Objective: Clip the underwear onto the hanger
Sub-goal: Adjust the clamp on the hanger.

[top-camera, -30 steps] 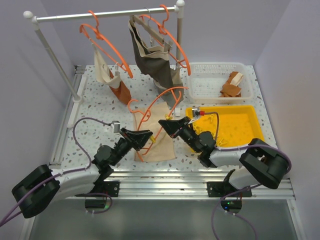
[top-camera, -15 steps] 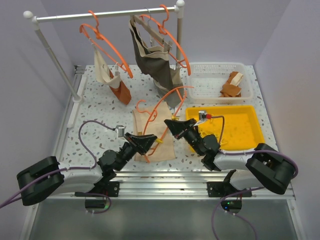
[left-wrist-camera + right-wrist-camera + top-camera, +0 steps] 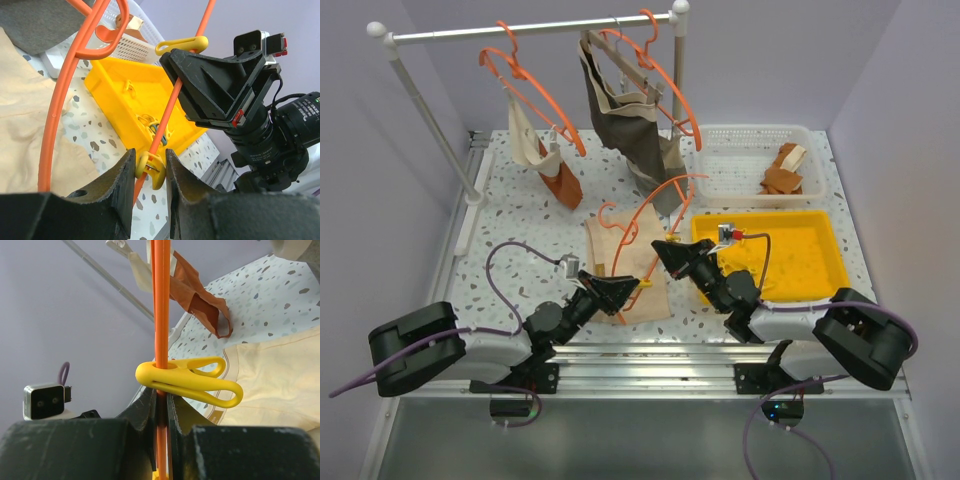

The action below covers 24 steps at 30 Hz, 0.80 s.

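White speckled table (image 3: 515, 215) bears the underwear (image 3: 605, 255), between lilac walls (image 3: 900, 120).

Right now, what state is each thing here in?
Thin orange wire hanger: held tilted, right hand shut on its wire.
Pale cream cloth underwear: lying flat, not yet clipped.
Yellow plastic clip: on the hanger wire, pinched by left hand.
Second yellow clip: on the wire, untouched.
Dark grey-brown garment: hanging from white rail.
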Available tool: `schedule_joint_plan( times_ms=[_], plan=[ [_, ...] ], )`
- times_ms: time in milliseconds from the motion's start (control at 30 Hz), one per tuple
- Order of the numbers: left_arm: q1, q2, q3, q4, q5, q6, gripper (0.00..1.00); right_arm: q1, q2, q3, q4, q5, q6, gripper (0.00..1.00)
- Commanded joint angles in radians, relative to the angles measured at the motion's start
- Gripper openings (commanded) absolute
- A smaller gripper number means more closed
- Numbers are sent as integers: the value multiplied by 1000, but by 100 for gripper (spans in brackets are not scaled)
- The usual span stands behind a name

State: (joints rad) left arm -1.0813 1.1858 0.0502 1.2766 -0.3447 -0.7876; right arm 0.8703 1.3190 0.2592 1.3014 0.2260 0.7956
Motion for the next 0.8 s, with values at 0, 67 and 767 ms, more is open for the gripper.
schedule_joint_plan(
  times_ms=[0,67,767],
  plan=[
    [-16,0,-145,227,33,25,0,2,-32,9,314,16,-9,0],
    [-17,1,-138,216,36,31,0,2,-32,8,315,9,-7,0],
    [-17,17,-87,124,76,33,58,4,-15,20,315,-19,-13,0]
  ],
)
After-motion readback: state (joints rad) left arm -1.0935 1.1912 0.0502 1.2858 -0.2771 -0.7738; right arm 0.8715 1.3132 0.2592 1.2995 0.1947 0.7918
